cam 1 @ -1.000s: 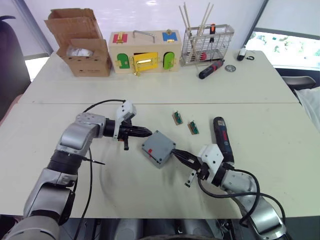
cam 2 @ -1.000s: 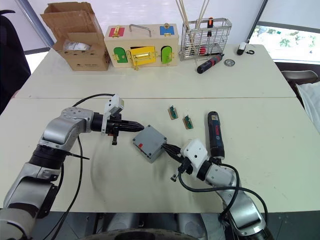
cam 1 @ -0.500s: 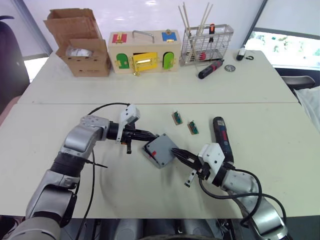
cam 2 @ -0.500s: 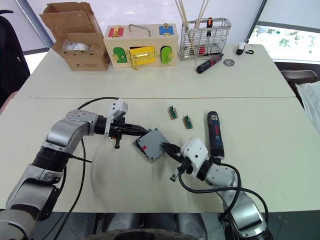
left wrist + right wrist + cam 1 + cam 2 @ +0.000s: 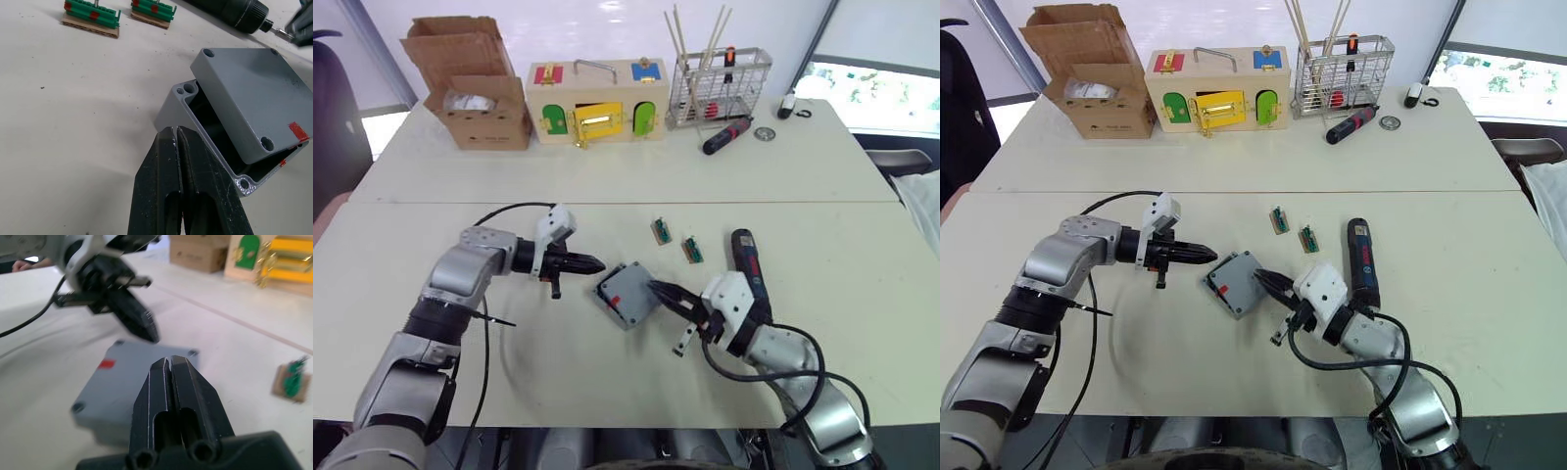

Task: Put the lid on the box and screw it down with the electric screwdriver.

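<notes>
Resting askew on the box (image 5: 195, 115), the lid (image 5: 249, 98) is seen only partly seated: one side of the box's rim and its dark hollow are left uncovered, and two of the box's corner screw holes are exposed. The pair sits on the near half of the table (image 5: 607, 181), between the two arms. The left gripper (image 5: 597, 262) is held just left of the box, its fingers pressed together on nothing, the tips close to the box wall though contact cannot be confirmed. The right gripper (image 5: 658, 290) is held above the right part of the lid, likewise clenched and empty.

The electric screwdriver (image 5: 747, 273) is left lying untouched on the table to the right of the box, beside the right forearm. Two small green pieces (image 5: 661, 231) are seen just beyond the box. Along the far edge are ranged a cardboard carton (image 5: 470, 83), a wooden box with coloured doors (image 5: 597, 101), a wire rack (image 5: 720, 88) and a hand screwdriver (image 5: 726, 135).

The task is judged to be at an early stage. The lid has been laid on but must yet be squared so its holes meet those of the box. After that the screwdriver remains to be picked up and the corners driven down; no screws can be made out in the lid.
</notes>
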Robot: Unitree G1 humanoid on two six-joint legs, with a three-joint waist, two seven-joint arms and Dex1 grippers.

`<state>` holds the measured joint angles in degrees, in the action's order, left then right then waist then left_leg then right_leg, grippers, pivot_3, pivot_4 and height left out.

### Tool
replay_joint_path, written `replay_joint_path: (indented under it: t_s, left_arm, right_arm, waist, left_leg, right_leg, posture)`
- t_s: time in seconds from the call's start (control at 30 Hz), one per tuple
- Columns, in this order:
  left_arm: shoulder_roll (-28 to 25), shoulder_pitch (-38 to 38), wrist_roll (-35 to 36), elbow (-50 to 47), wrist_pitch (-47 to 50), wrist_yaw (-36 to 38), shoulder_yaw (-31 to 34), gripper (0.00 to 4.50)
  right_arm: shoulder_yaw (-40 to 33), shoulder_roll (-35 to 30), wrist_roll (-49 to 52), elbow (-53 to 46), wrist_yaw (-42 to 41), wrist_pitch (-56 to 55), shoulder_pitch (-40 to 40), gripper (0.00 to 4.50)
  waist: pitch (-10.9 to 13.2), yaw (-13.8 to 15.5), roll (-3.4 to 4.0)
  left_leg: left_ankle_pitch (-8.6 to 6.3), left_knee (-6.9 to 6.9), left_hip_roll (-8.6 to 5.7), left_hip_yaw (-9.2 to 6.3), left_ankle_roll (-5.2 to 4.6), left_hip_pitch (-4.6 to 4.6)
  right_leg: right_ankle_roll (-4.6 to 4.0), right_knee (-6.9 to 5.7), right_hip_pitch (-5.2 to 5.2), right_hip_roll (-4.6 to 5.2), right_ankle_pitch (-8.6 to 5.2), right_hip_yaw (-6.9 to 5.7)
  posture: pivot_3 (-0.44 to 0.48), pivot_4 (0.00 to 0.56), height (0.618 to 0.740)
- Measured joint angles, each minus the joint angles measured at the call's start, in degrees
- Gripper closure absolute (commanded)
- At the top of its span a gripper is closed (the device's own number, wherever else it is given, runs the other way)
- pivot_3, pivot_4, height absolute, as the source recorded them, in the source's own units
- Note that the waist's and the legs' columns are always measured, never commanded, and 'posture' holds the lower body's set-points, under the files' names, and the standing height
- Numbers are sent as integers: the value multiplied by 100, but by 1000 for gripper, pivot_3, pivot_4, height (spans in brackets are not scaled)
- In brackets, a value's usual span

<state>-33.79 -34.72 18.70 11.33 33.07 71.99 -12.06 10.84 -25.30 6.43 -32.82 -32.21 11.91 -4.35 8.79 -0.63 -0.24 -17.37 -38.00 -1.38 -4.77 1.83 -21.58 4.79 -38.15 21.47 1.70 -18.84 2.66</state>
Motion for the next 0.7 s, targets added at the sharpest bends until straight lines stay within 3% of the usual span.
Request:
replay_joint_path:
  t_s: [0.2, 0.3, 0.7]
  left_arm:
    - [5, -50, 4, -1, -1, -4, 12, 4463]
    - [18, -219, 3, 126, -27, -1, 62, 4463]
    - [130, -269, 65, -82, 21, 10, 57, 4463]
  right_arm:
    - [-401, -292, 344, -322, -152, 390, -261, 4458]
    - [-457, -592, 344, -317, -367, 380, -825, 4458]
    - [-369, -620, 319, -279, -479, 169, -849, 4458]
  waist:
    - [0, -9, 0]
    - [1, -5, -1]
    - [1, -3, -1]
  left_leg:
    - [0, 0, 0, 0, 0, 1]
    - [0, 0, 0, 0, -1, -1]
    - [0, 0, 0, 1, 0, 1]
  right_leg:
    - [0, 0, -1, 0, 0, 0]
    - [0, 2, -2, -1, 0, -2]
    - [0, 0, -3, 0, 0, 0]
  posture:
    - [0, 150, 740]
    - [0, 150, 740]
    - [0, 150, 740]
